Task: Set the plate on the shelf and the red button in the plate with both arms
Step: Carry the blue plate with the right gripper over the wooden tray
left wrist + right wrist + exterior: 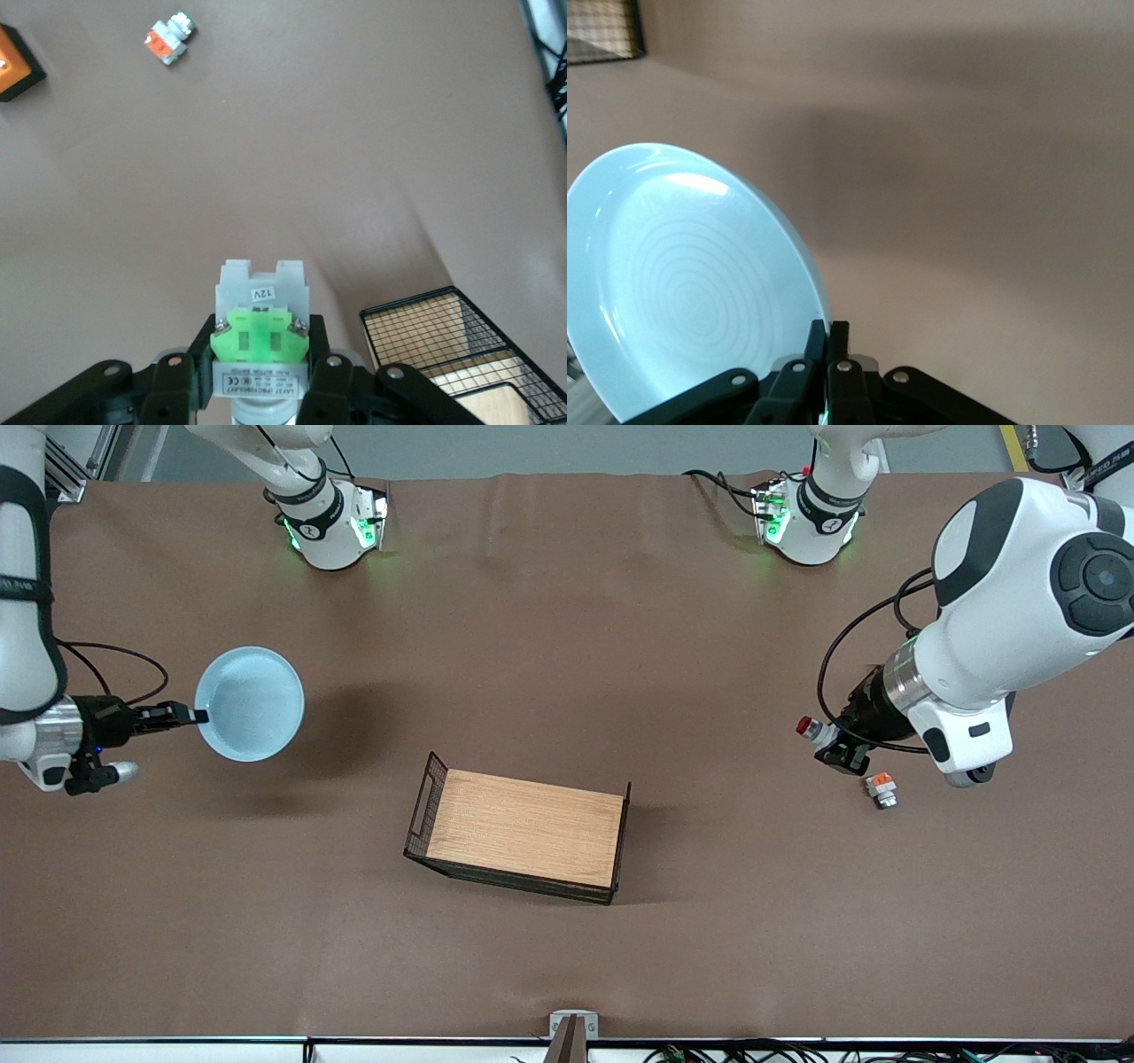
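While the right gripper (197,715) clamps the plate (251,703) and the left gripper (831,737) clamps the red button (808,727), the basket (523,838) sits between them, nearer the camera.

The basket (521,840) sits at frame centre, the plate (251,703) at mid-left, the red button (811,728) at mid-right above a similar part (881,788).

Light is even and fairly bright from overhead. The plate (250,703) casts a soft shadow on the brown table (567,602) toward its middle, and the basket (523,840) shadows the cloth toward the left arm's end. Glare streaks the plate's rim in the right wrist view, where the nearest gripper parts blur.
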Controlling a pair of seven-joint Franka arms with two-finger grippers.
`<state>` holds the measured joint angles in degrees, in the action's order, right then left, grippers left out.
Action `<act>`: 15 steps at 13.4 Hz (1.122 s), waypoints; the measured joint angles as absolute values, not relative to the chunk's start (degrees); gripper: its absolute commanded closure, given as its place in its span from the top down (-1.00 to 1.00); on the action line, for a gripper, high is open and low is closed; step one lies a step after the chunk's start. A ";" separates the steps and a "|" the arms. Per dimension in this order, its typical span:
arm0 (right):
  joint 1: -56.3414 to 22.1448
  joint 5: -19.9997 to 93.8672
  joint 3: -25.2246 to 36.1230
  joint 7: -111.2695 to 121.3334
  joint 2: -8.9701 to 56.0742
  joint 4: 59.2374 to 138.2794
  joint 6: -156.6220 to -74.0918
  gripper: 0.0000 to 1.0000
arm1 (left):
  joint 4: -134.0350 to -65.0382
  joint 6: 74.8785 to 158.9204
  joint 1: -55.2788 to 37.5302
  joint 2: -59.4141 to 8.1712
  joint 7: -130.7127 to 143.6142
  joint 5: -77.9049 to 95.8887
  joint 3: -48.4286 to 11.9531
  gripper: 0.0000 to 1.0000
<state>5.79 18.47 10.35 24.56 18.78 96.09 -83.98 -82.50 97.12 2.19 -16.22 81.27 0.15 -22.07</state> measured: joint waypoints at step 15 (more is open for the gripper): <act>-22.02 30.35 13.97 -39.99 5.02 96.43 -89.66 -1.00 | -82.44 96.54 1.56 -16.23 82.99 0.15 -22.19 -0.99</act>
<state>-22.02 30.35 13.97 -39.99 5.02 96.43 -89.66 -82.44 96.54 1.56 -16.23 82.99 0.15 -22.19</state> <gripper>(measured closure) 0.982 0.586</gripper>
